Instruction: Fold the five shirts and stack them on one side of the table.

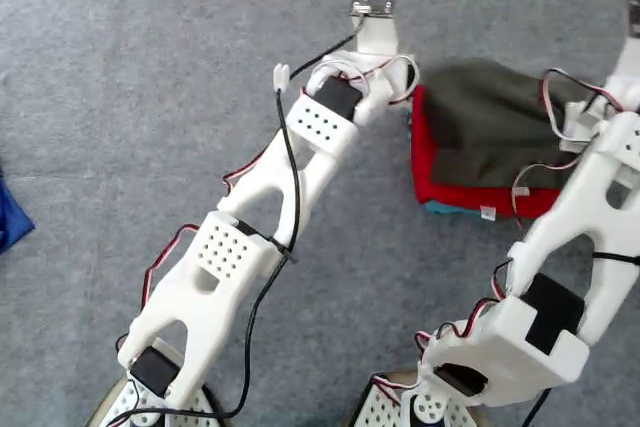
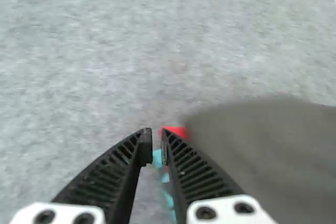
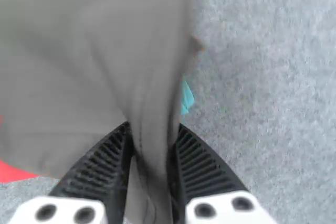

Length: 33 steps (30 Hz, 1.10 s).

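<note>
Right claw [image 3: 152, 129] was clamped on a pleat of the olive-grey cotton shirt [image 3: 79, 51], at the pile's edge nearest my right arm. Cloth ran straight between both fingers. My read: it held that edge so the top layer could be squared on the pile.

Left claw [image 2: 152, 139] hovered at the opposite corner of the pile, fingers pressed nearly together, tips just beside the corner of the red folded shirt [image 2: 173, 132]. A strip of the thin teal shirt [image 2: 157, 157] showed through the slit between them. Couldn't tell whether it was gripped or just lying underneath. Likely there to pin or tuck that corner while the right side held.

Stack order: olive on top, red under it, teal at the bottom, peeking out along the near edge. It sat on the right side of the grey felt surface [image 1: 150, 77], so I took that as the stacking side. Three layers were visible; couldn't rule out more hidden inside.

Crumpled blue cloth [image 1: 10, 219] lay at the far left edge of the surface, well apart from the pile. Probably a shirt not yet folded, so I judged the task past halfway but not done.

Risk: tugging with the right claw while that corner was loose could drag the top shirt off-square.
</note>
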Each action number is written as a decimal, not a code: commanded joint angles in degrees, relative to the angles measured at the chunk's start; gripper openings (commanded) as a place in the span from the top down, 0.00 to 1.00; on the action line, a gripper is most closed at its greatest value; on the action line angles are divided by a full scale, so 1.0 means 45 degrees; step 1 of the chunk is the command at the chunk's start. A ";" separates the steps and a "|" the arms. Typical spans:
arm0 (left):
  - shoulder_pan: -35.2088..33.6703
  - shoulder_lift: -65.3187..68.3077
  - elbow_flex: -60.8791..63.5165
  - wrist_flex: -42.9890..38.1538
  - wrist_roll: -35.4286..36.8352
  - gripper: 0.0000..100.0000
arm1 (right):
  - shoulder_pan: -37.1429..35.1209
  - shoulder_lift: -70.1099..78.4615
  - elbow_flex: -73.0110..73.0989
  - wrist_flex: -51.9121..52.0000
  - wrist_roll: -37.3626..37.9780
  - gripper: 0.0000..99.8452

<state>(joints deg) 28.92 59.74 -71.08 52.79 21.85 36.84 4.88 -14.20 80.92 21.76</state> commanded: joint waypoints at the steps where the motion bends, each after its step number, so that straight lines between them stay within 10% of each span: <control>1: 0.0147 -0.0039 -0.0654 -0.0215 0.0117 0.94 | 0.0195 0.0107 -0.0459 -0.0156 0.0098 0.98; 15: 0.0049 0.0059 -0.0654 -0.0137 0.0117 0.94 | 0.0391 0.0576 0.0440 0.0020 0.0703 0.93; 25: 0.0127 -0.0020 -0.0674 -0.0098 0.0117 0.94 | 0.0938 0.0674 -0.0987 0.0801 0.0703 0.62; 33: 0.1690 -0.0137 -0.1006 -0.0078 0.0137 0.94 | 0.0449 0.1241 -0.2002 -0.0430 0.0391 0.91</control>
<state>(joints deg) 33.23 61.05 -71.43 52.70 21.85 40.00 9.19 -20.35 82.95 24.57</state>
